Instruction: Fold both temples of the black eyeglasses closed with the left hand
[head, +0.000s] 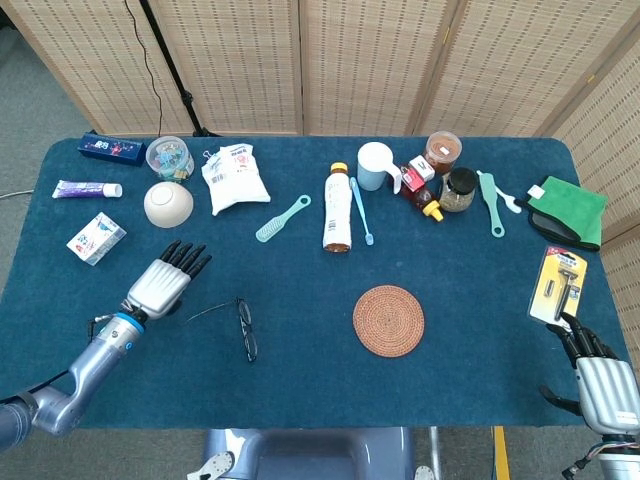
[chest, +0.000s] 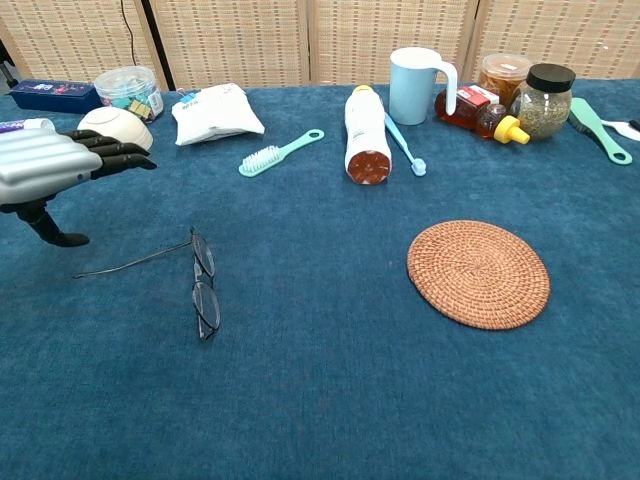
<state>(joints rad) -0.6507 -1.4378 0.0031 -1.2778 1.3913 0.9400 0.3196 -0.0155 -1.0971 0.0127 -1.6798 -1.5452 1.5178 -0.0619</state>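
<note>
Left hand (head: 160, 285) hovers empty, fingers (head: 184, 256) stretched flat, at about nine o'clock of the glasses (head: 245, 327) lying on the table (head: 300, 260) with one temple splayed toward it, while the right hand (head: 603, 385), seemingly open, sits at the table's four o'clock corner.

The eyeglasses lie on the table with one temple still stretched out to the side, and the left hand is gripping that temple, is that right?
Not quite. The eyeglasses do lie on the table with one temple stretched out to the side, but the left hand is not gripping it: the chest view shows the hand open, apart from the temple and holding nothing.
</note>
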